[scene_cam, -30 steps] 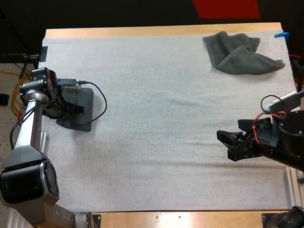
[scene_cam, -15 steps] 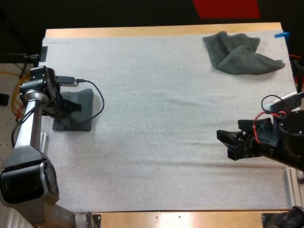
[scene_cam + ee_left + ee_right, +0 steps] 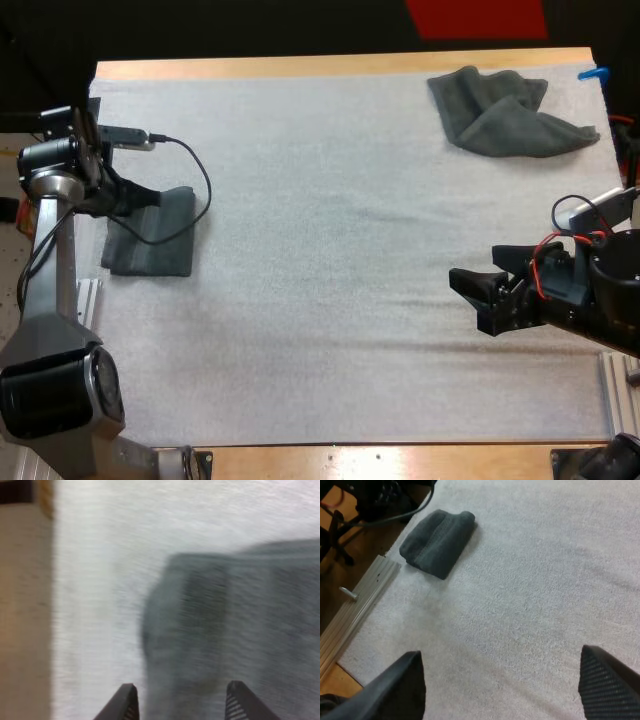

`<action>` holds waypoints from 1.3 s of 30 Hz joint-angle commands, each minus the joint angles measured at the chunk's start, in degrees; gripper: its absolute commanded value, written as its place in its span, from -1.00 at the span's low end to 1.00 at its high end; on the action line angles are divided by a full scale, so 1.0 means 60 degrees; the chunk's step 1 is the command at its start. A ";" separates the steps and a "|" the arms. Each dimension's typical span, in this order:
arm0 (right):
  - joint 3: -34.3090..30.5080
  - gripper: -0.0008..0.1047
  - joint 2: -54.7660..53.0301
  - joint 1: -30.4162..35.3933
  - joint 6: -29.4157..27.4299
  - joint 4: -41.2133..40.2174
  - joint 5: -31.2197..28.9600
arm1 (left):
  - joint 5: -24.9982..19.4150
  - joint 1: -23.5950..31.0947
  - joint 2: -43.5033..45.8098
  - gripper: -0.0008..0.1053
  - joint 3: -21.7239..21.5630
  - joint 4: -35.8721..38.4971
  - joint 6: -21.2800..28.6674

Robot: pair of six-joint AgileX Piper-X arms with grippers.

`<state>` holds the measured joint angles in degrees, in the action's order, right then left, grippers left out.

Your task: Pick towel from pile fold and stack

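A folded dark grey-green towel (image 3: 150,245) lies flat at the mat's left edge. My left gripper (image 3: 148,197) hovers just over its far end, open, with nothing between its fingers. In the left wrist view the folded towel (image 3: 225,630) lies below the left gripper (image 3: 182,705), whose fingers stand apart. A crumpled towel (image 3: 510,110) rests at the far right of the mat. My right gripper (image 3: 468,300) stands open high over bare mat near the right side. From the right wrist view, the right gripper (image 3: 502,685) is spread wide and the folded towel (image 3: 437,542) lies far across the mat.
A metal rail (image 3: 355,607) runs along the mat's left side beside the folded towel. The white mat (image 3: 330,250) stretches bare between the two towels. The wooden table edge (image 3: 340,66) borders the far side.
My left gripper has let go of the folded towel and pulled up and back toward the far left. The towel has settled flat. The right gripper shifted slightly left.
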<state>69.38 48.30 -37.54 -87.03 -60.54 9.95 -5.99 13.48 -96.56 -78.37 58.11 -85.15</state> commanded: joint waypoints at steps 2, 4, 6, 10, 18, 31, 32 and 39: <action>0.0073 0.21 -0.0011 0.0006 -0.0020 0.0055 0.0118 | 0.0187 0.0010 0.0055 -0.25 -0.0027 0.0195 -0.0040; 0.0073 0.21 -0.0011 0.0006 -0.0020 0.0055 0.0118 | 0.0187 0.0010 0.0055 -0.14 -0.0027 0.0336 0.0074; 0.0073 0.21 -0.0011 0.0006 -0.0020 0.0055 0.0118 | 0.0203 0.0010 0.0024 0.18 -0.0027 0.0636 0.0036; 0.0073 0.21 -0.0011 0.0006 -0.0020 0.0084 0.0200 | 0.0313 0.0010 -0.0256 0.48 0.0040 0.0812 -0.0086; 0.0073 0.21 -0.0011 0.0006 -0.0020 0.0751 0.0741 | 0.1345 0.0010 -0.1503 0.48 0.0317 0.1519 -0.0150; 0.0073 0.21 -0.0011 0.0006 0.0047 0.0870 0.0740 | 0.1389 0.0010 -0.1859 0.48 0.0378 0.1012 -0.0186; 0.0073 0.21 -0.0011 0.0006 0.0047 0.0870 0.0740 | 0.1389 0.0010 -0.1706 0.48 0.0261 0.0911 -0.0178; 0.0073 0.21 0.0032 0.0006 0.0047 0.0853 0.0740 | 0.1389 0.0010 -0.1262 0.48 -0.0480 -0.0157 -0.0596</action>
<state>69.38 48.46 -37.54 -86.58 -55.96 13.75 2.00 13.48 -104.35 -81.19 58.06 -88.09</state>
